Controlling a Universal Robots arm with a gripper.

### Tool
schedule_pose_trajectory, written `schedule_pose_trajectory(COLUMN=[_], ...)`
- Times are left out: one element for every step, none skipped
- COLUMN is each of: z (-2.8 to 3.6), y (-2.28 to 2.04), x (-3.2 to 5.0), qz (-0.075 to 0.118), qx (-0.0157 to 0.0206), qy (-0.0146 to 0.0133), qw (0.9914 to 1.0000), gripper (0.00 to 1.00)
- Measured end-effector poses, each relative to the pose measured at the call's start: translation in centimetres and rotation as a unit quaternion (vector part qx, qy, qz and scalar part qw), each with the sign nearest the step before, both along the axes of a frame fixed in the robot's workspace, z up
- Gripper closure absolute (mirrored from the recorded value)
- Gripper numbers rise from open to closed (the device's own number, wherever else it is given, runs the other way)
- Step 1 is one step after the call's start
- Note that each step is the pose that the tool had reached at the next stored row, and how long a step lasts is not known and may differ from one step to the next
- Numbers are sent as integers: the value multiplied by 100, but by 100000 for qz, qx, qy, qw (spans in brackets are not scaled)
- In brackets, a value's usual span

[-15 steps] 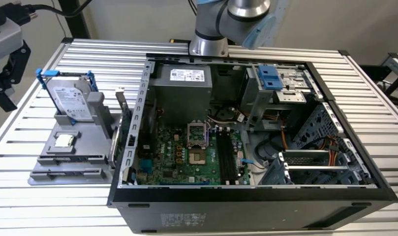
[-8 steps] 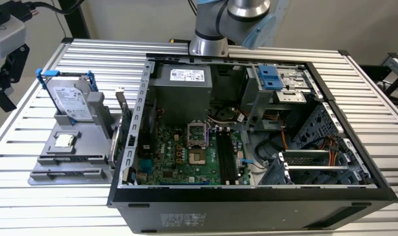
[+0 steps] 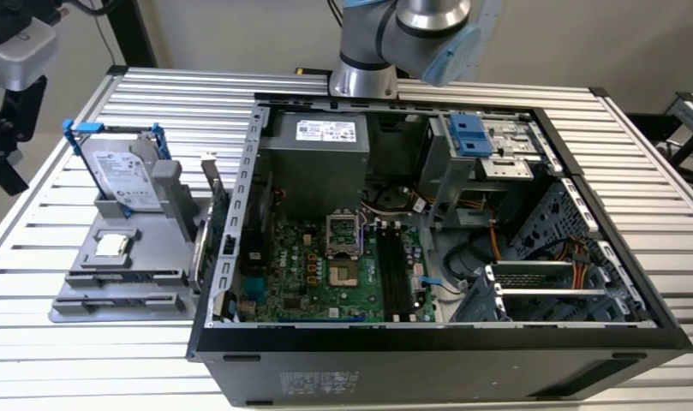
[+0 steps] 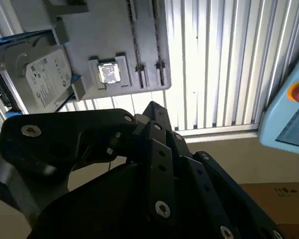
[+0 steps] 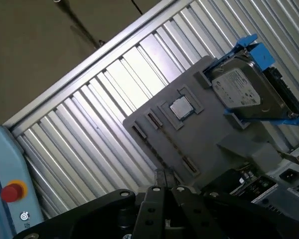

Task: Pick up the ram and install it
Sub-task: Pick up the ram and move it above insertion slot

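Two long slots (image 3: pixel 127 278) run side by side along one edge of the grey holder (image 3: pixel 78 310). Each shows only a thin dark line, so I cannot tell for sure which carries the ram, seen edge-on. Holder's other contents: a small square processor (image 5: pixel 181 107) in a central recess, and a silver hard drive (image 3: pixel 127 175) in a blue-handled frame, propped at the far end. The holder sits on the slatted table (image 3: pixel 620 154) toward the exterior view's left, just beside the open computer case (image 3: pixel 438 342), with bare slats between it and the table's edges. An upright card with a metal bracket (image 3: pixel 209 184) stands between holder and case. Inside the case: the green motherboard (image 3: pixel 323 274), its dark memory slots (image 3: pixel 394 274) running lengthwise, a grey power supply (image 3: pixel 318 145) at the far end. The gripper (image 5: pixel 165 180) hangs well apart from the holder. Its jaws look closed, nothing between them. A pale blue pendant with a red button (image 4: pixel 294 114) lies past the table's edge.
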State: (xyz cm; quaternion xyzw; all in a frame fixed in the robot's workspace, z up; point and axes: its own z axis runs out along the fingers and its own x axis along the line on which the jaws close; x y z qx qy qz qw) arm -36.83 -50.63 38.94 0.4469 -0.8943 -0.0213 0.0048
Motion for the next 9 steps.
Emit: schedule_pose_trajectory(z=[0,0,0,0,0,0,0,-1,-1], y=[0,0,0,0,0,0,0,0,0], x=[0,0,0,0,0,0,0,0,0], qz=[903,1823,2783,3649,4552,5480,6372,7330,8167], qx=[-1,-1,-1,-1,0,2,2,2,3], qy=[3,2,4,4,4,4,4,1,-1], qw=[99996,99983,99961,99933,99896,99850,99797,99731,99666], gripper=[100,100,100,100,100,100,100,100,100])
